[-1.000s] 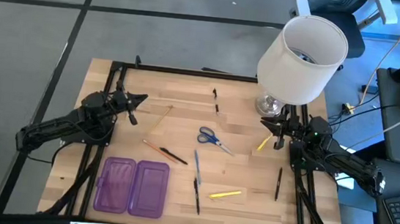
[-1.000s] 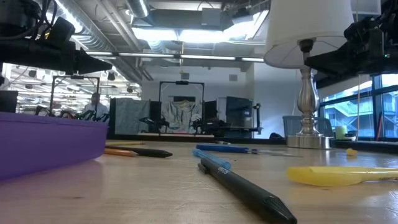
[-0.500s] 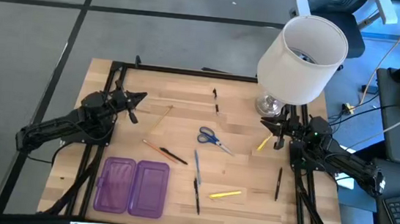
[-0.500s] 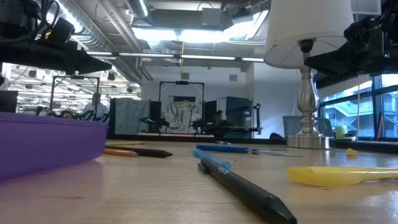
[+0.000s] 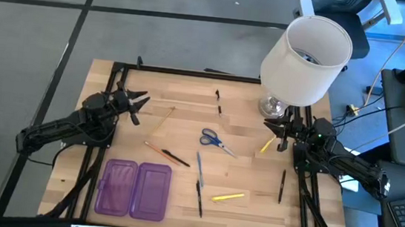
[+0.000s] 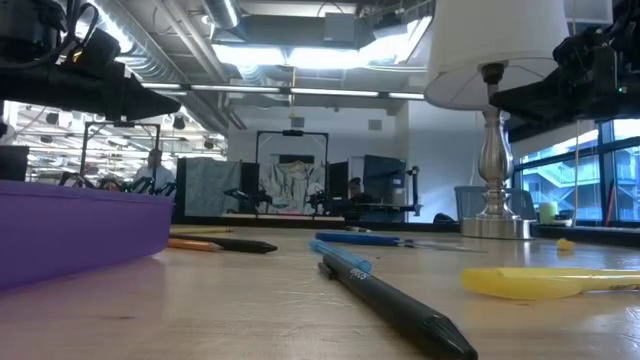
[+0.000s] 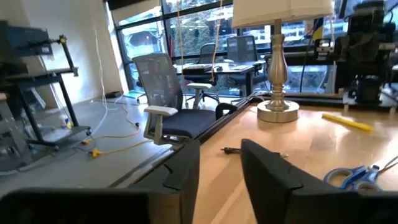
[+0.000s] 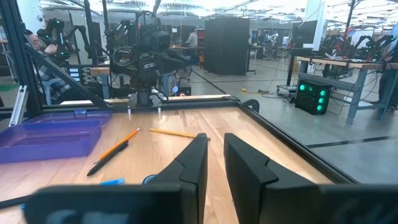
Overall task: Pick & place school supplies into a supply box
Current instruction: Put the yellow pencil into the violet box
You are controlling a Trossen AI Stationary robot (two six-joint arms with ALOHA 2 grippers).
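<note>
evidently nothing is picked yet: pens, pencils and the scissors (image 5: 213, 139) lie scattered mid-table, while the purple supply box (image 5: 134, 189) sits open at the near edge, ready to receive them. the left gripper (image 5: 139, 101) hovers slightly parted and empty, the right gripper (image 5: 273, 127) nearly closed, also empty. no writing is legible
</note>
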